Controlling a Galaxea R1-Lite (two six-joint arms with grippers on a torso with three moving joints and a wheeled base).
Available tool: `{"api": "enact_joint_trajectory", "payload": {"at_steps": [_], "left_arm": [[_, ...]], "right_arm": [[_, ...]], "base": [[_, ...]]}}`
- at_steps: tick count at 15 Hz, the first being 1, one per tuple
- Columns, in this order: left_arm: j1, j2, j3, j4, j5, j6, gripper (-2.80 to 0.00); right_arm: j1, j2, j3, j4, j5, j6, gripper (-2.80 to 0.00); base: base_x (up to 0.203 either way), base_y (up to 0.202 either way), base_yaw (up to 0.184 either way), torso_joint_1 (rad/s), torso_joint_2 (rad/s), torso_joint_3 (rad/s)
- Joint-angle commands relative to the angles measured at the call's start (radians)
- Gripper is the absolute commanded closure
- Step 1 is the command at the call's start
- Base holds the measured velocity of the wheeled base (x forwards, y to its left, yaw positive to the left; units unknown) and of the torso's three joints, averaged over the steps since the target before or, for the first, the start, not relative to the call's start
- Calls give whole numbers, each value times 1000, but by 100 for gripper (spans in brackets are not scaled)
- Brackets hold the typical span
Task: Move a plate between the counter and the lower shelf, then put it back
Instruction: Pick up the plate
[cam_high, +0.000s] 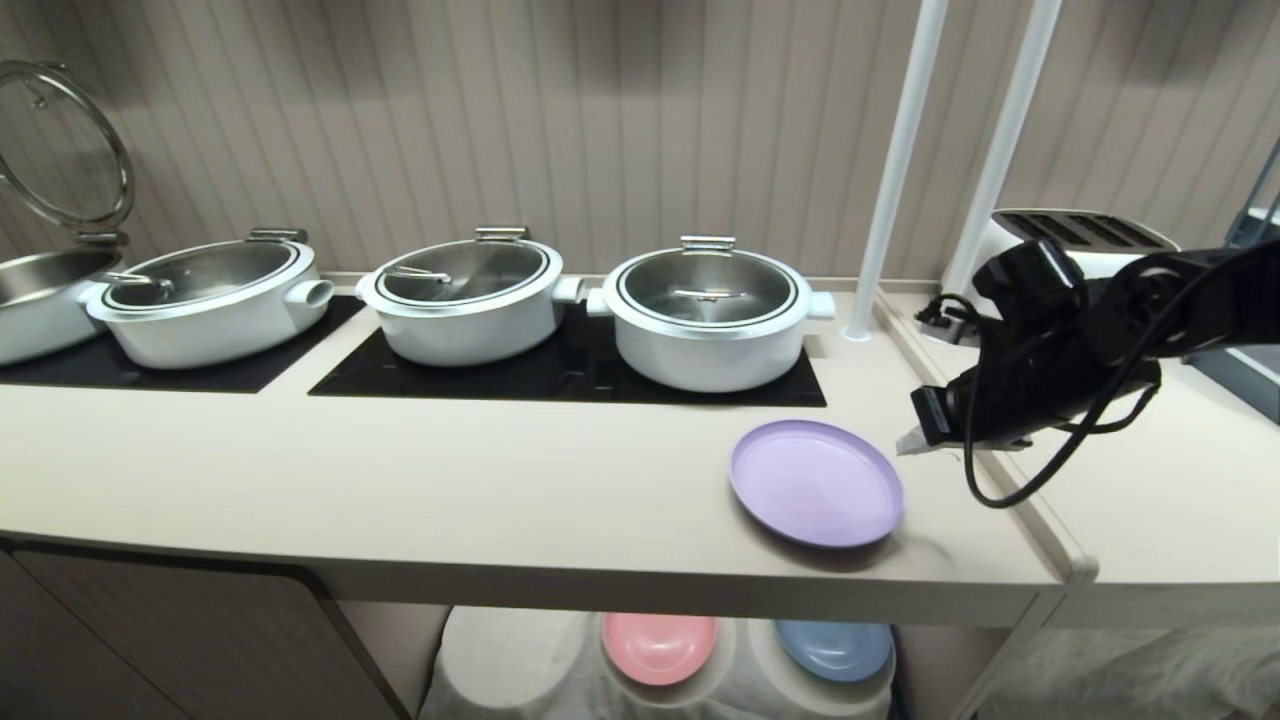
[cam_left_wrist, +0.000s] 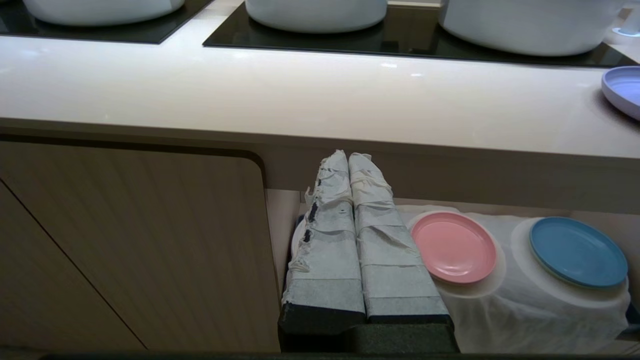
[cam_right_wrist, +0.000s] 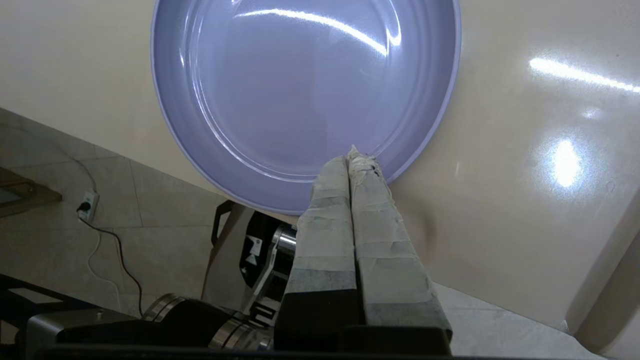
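Right gripper (cam_high: 908, 441) pressed together, empty, just beside plate (cam_high: 816, 483) on counter (cam_high: 450, 480). Left wrist view: left gripper (cam_left_wrist: 348, 157) likewise closed (parked low), facing shelf (cam_left_wrist: 500, 310). Right wrist view: fingertips (cam_right_wrist: 357, 157) over plate rim.

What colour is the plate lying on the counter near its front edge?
Lilac-purple. The plate shows best in the right wrist view, on the beige counter.

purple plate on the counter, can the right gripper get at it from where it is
Probably yes: the right gripper hangs shut beside the purple plate, which lies alone on the counter near its front edge, with nothing between them.
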Motion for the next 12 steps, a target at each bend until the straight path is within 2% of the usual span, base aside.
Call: {"api": "enact_joint_trajectory", "payload": {"at_steps": [1,4,9,12], "left_arm": [[1,1,0,0,0,-1,0],[-1,1,0,0,0,-1,0],[1,1,0,0,0,-1,0],[-1,1,0,0,0,-1,0]], "right_arm": [[-1,46,-38,34,0,-41,0],[-1,86,-88,50,-4,-70,0],[-18,164,-250,139,-9,-78,0],[-49,193,-306,203,-23,-174,0]], "base": [[0,0,0,0,0,0],[0,0,0,0,0,0],[0,0,0,0,0,0],[0,0,0,0,0,0]]}}
